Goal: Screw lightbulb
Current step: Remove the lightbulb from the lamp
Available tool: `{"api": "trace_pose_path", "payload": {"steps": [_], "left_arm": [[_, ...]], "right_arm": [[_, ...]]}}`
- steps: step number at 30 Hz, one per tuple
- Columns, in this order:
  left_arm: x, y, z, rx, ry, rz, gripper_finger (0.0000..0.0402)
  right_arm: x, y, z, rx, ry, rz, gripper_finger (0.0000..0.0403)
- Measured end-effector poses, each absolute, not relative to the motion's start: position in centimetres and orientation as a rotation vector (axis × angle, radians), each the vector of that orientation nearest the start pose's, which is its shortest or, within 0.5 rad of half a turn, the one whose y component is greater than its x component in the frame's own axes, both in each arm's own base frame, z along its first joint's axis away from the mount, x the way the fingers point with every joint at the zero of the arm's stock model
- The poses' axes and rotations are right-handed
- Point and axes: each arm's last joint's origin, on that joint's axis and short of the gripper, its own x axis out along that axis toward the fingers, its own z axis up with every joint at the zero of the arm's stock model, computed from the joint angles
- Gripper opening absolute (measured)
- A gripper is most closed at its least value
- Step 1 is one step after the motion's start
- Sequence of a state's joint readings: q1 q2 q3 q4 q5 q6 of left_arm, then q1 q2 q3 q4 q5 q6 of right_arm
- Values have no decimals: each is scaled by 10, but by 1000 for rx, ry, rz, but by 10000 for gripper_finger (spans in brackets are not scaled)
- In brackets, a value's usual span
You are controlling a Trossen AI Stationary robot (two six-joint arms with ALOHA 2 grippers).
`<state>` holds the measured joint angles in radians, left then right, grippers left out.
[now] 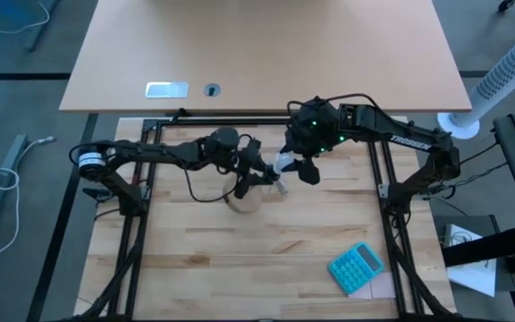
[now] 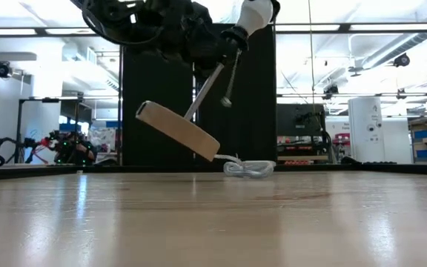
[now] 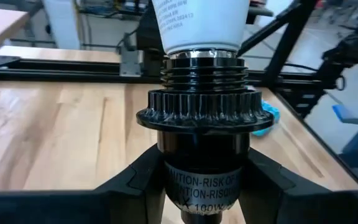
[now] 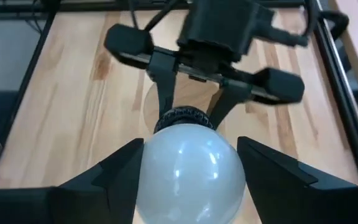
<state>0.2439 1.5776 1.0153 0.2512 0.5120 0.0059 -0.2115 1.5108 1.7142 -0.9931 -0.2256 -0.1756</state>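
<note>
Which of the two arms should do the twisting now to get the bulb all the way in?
Probably the right: its gripper holds the lightbulb, free to turn it. The left gripper clamps the black socket, steadying it.

From my station, the low view is strongly backlit: ceiling lights [image 2: 347, 26] burn white and the arms read as silhouettes. The counter [image 2: 213, 222] carries a pale sheen, its near edge soft. The lightbulb [image 4: 188, 171] shows small window-like highlights, blurred by closeness. The socket [image 3: 202, 124] glints sharply. Overhead lighting is even, with faint shadows.
</note>
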Motion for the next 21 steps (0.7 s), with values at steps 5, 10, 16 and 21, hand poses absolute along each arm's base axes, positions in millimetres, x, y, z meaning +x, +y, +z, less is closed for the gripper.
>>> {"api": "trace_pose_path", "payload": {"steps": [5,10,16,21], "left_arm": [[350,76,249,-157,276,-354,143],[356,77,242,-202,253,-472,143],[359,79,248,-125,214,-434,143],[357,82,252,-37,226,-266,143]], "right_arm": [[295,-53,407,-83,762,119,238],[297,-45,409,-144,749,163,229],[295,-44,423,-107,712,126,226],[287,-46,439,36,683,-47,266]]}}
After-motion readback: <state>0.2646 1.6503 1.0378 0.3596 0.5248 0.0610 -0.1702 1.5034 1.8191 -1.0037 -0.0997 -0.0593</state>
